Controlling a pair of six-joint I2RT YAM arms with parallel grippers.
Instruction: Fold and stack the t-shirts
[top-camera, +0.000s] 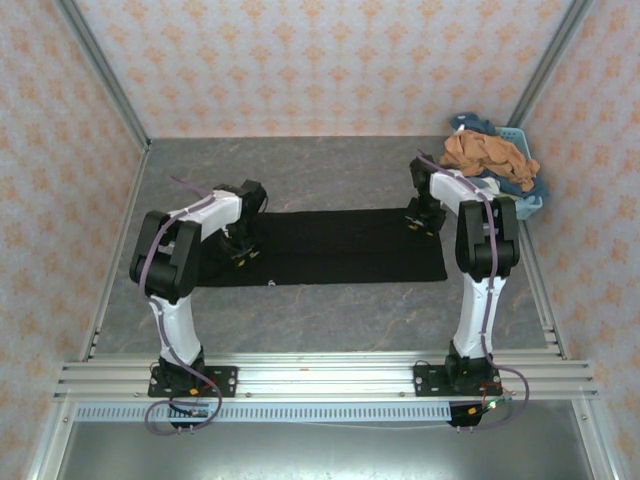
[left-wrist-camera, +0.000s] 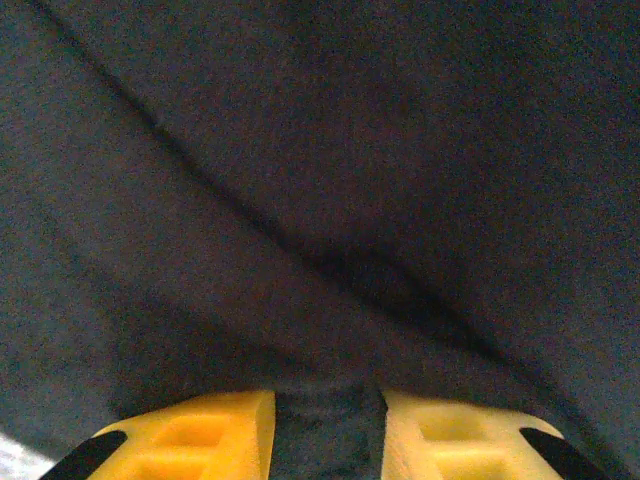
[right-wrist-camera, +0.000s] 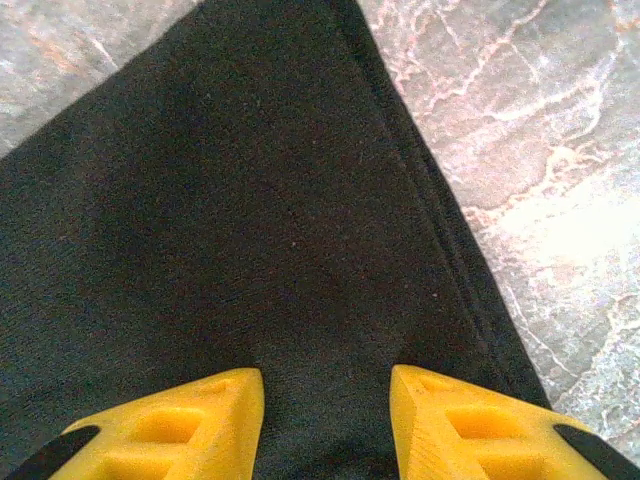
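Top external view takes in the whole grey marbled desk (top-camera: 330, 320). A black t-shirt (top-camera: 340, 245) lies across its middle, folded into a long flat band. The band's long axis runs left to right, from one arm to the other, and its near edge is straight. No print shows on the upper face.

In the far right corner, beside the right arm, stands a pale blue lattice basket (top-camera: 530, 207). A crumpled rust-orange t-shirt (top-camera: 485, 153) is heaped on top in it, and a blue t-shirt (top-camera: 475, 125) shows behind and beneath that, spilling over the rim.

The left pincer (top-camera: 243, 252) is down on the left end of the black band. The right pincer (top-camera: 422, 220) is at the band's far right corner.

The wrist views add what the overhead one is too far off to show. In the left wrist view the cloth is wrinkled into slanting folds, and it shows through the gap between the yellow fingers (left-wrist-camera: 215, 430), so this pincer is not yet clamped on the black t-shirt. In the right wrist view the cloth lies smooth and flat, with its hemmed edge running diagonally and bare desk to the right of it. The right pincer's jaws stand apart over the cloth, close inside that edge; whether they press on it I cannot tell.
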